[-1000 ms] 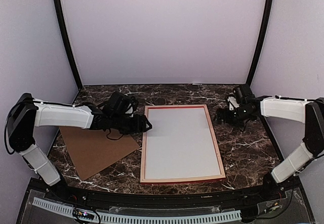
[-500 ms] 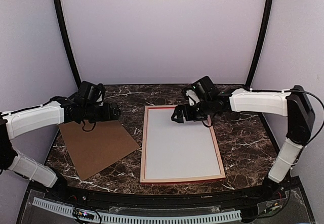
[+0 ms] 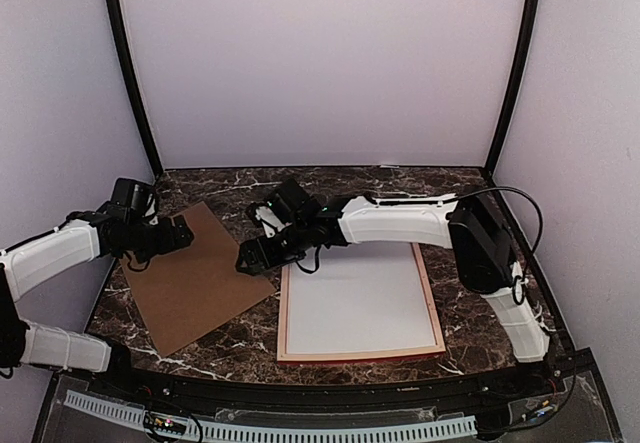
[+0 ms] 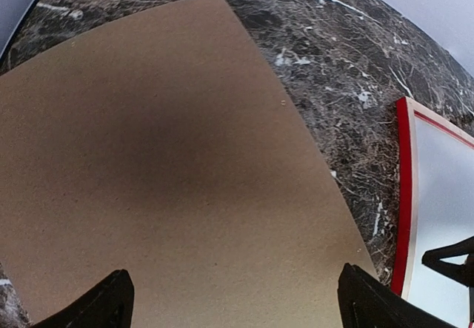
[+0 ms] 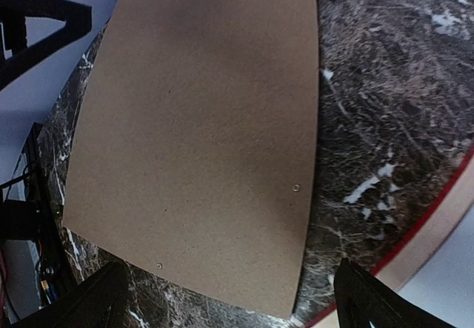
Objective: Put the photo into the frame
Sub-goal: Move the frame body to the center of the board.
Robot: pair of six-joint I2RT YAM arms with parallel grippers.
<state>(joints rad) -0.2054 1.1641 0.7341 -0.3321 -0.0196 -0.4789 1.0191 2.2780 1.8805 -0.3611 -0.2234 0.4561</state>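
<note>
White sheet (image 3: pixel 360 298) inside red frame (image 3: pixel 360 356); left end effector (image 3: pixel 183 233) and right end effector (image 3: pixel 246 262) released, by brown board (image 3: pixel 195 283).

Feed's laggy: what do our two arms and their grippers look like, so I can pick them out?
The left arm and right arm both have white covered links joined by black joint housings. A thin black cable loops off the right arm's elbow. The left gripper and right gripper are all black, with tapered, pointed fingers. No markings are legible.
</note>
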